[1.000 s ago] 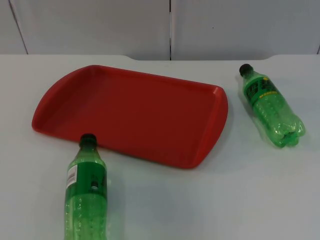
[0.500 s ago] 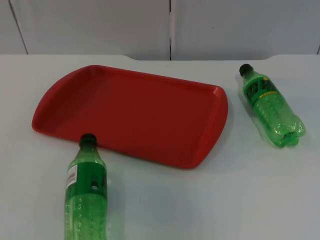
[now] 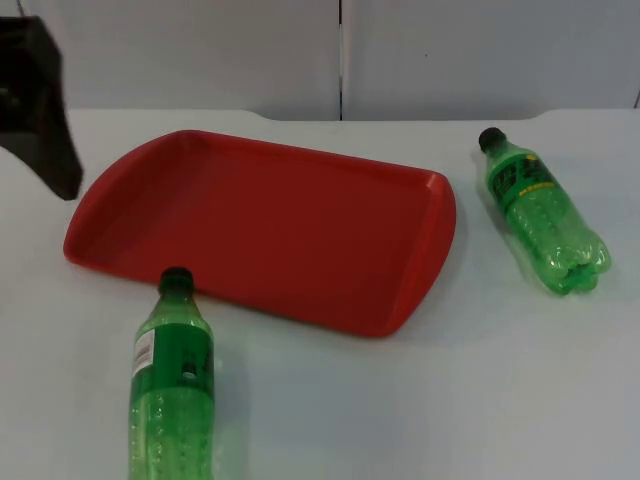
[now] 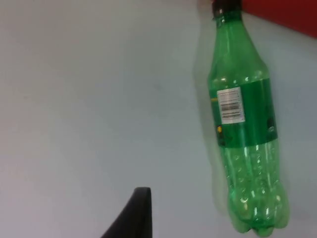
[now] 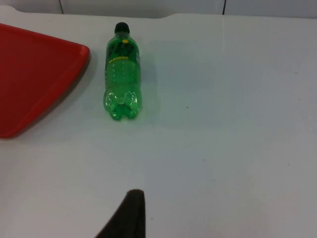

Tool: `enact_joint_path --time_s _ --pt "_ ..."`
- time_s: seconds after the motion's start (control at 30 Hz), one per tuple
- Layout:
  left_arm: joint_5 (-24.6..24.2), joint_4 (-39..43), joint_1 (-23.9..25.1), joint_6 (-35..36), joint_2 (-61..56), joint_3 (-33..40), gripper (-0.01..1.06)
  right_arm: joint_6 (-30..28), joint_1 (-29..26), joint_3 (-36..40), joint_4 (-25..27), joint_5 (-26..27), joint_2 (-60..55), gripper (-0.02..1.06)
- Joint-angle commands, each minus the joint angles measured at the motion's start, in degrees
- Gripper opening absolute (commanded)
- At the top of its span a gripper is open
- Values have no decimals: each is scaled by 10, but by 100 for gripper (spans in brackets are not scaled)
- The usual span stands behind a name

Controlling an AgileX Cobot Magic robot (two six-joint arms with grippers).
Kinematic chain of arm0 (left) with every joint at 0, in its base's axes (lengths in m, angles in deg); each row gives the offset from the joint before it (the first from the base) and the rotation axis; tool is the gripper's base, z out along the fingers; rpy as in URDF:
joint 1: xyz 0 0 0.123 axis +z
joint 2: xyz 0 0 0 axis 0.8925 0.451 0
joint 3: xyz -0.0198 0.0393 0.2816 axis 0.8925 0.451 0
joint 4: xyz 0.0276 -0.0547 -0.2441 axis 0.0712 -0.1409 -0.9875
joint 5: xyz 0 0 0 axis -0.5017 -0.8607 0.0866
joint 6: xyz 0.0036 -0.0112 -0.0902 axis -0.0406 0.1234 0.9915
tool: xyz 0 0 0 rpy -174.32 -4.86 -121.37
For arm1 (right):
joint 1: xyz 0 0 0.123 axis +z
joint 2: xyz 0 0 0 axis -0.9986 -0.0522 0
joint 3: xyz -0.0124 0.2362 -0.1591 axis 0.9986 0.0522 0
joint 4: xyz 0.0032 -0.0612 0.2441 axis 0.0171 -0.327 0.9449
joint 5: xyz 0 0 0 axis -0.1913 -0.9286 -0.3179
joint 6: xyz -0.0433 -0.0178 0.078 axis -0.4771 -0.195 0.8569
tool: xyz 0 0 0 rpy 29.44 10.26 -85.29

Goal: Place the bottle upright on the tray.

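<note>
barcode on near bottle (image 4: pixel 245 124) white label, digits unreadable

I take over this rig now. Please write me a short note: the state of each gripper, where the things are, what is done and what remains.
Left gripper: over bare table beside the near bottle, holding nothing.
Right gripper: waits over the table, short of the far bottle, holding nothing.
Red tray: on the table, nothing on it.
Both green bottles lie on their sides; the near one's cap is at the tray's front rim.
Done: nothing. Left: grasp a bottle and stand it upright on the tray.
</note>
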Motion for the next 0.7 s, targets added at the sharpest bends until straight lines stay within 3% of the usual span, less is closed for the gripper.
enact_joint_path --time_s 0.0,0.2,0.37,0.67 --pt "20 11 -19 32 17 -3 105 0 -5 1 -3 3 2 104" --pt "51 72 -71 127 69 -3 105 0 -5 1 -3 3 2 104" --pt "97 73 -105 172 114 -3 105 0 -5 1 -3 3 2 104" --pt "125 42 -121 207 203 -1 105 0 -5 1 -3 3 2 104"
